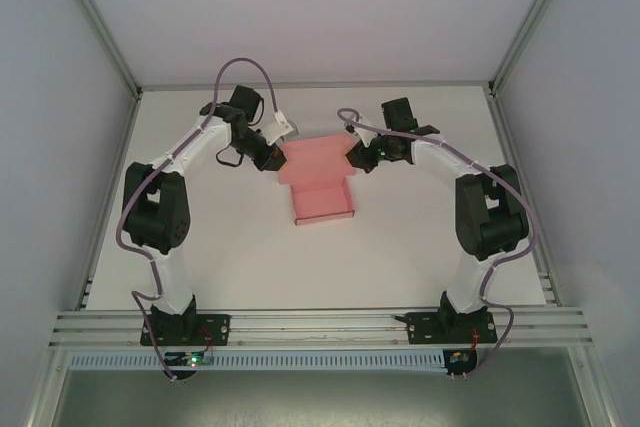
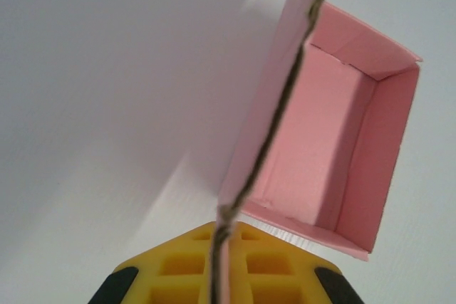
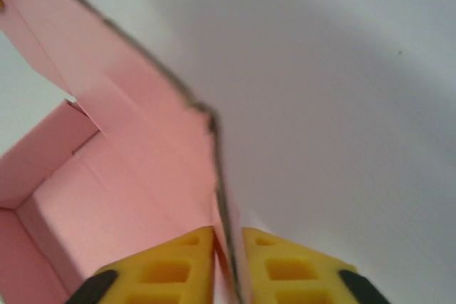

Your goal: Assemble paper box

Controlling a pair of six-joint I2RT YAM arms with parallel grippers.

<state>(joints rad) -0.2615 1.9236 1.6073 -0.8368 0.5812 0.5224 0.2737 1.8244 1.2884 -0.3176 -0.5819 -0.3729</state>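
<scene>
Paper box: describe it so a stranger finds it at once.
Start at the white table and look to its middle, between the two arms. There lies the paper box, an open tray with a wide lid panel on its far side, pinched at one side by the left claw, with the right claw closing on the other. It is the only pink thing there.

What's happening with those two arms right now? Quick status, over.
Left gripper clamped on the left edge of the lid, right gripper closing on its right edge. Pink box half built, lid open. Nothing in the way.
</scene>
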